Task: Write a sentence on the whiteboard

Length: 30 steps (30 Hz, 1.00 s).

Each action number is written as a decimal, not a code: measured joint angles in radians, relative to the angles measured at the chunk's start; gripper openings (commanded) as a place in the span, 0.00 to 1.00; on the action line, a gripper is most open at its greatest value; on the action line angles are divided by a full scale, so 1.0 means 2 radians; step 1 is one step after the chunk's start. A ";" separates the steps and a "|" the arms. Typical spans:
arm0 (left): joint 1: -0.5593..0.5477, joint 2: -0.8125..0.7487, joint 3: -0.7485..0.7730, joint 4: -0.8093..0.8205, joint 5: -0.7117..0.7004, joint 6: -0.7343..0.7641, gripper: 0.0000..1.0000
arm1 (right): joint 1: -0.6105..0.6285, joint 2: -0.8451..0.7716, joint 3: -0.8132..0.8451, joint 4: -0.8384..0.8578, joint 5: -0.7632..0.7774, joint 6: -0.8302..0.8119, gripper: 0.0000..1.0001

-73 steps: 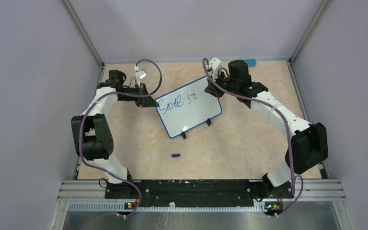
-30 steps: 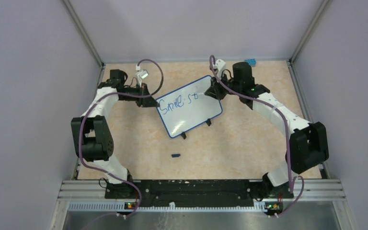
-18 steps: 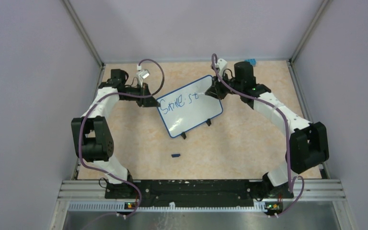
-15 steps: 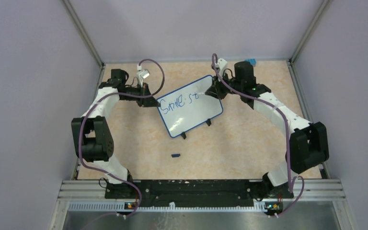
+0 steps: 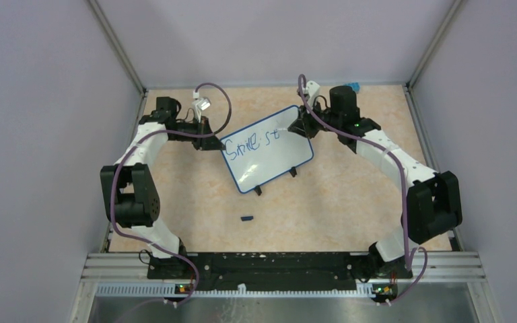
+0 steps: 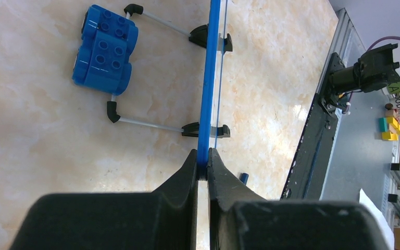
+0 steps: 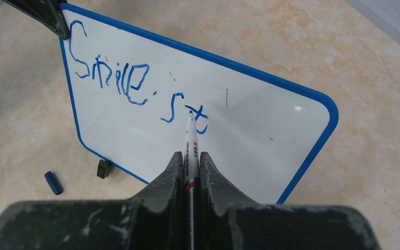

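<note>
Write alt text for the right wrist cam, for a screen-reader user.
The right gripper holds a marker with its tip at the last letter of blue writing, "Smile st", on the whiteboard. The blue-framed board stands on a beige marbled table, the left gripper clamping its upper-left corner; a small blue piece lies beside it at lower left.

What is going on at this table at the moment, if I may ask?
The left tool is shut on the edge of the whiteboard, steadying it on its feet. The right tool is shut on a marker, whose tip is at the last letter. The blue writing reads "Smile st", so the sentence is unfinished. A small dark blue cap lies in front of the board.
</note>
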 measured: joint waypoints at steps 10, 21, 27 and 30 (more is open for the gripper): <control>-0.003 -0.002 0.000 0.000 -0.003 0.000 0.00 | 0.001 0.000 0.000 0.000 0.020 0.000 0.00; -0.003 -0.002 0.000 0.000 -0.004 0.000 0.00 | 0.001 0.000 -0.002 -0.006 0.048 -0.017 0.00; -0.003 -0.002 0.000 0.000 -0.005 0.000 0.00 | 0.001 0.000 -0.006 -0.016 0.056 -0.025 0.00; -0.003 -0.002 0.000 0.000 -0.005 0.000 0.00 | 0.001 0.000 -0.006 -0.017 0.065 -0.027 0.00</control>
